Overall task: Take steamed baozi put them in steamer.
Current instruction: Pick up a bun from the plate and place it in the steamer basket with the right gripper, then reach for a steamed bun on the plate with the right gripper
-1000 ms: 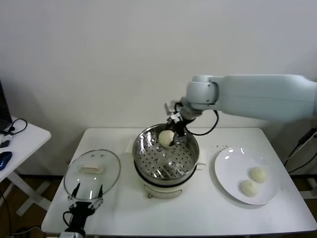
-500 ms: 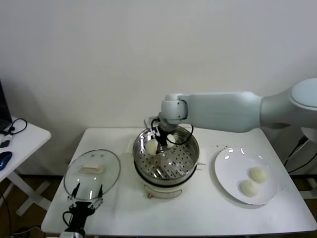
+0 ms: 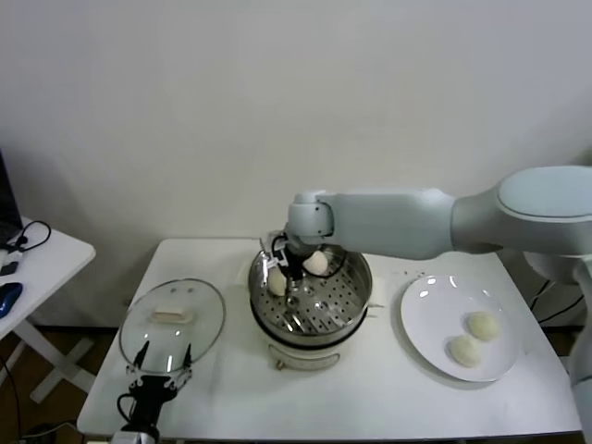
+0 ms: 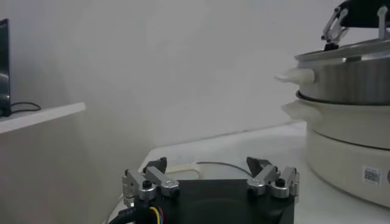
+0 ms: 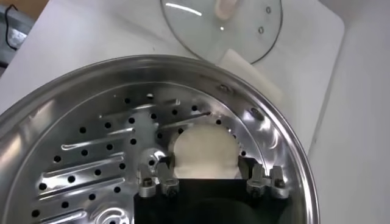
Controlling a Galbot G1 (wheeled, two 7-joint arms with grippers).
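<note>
A steamed baozi (image 5: 202, 152) is seen grasped between the right gripper's (image 5: 207, 176) fingers inside the steamer (image 3: 344, 294); the left gripper (image 4: 210, 181) is parked, fingers spread apart.

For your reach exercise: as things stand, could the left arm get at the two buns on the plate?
Probably not easily. The left gripper sits at the table's near left by the glass lid; the steamer and right arm lie between it and the buns.

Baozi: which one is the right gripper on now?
The baozi at the steamer's left inner wall, between the right gripper's fingers. Another lies free at the back; two remain on the plate.
</note>
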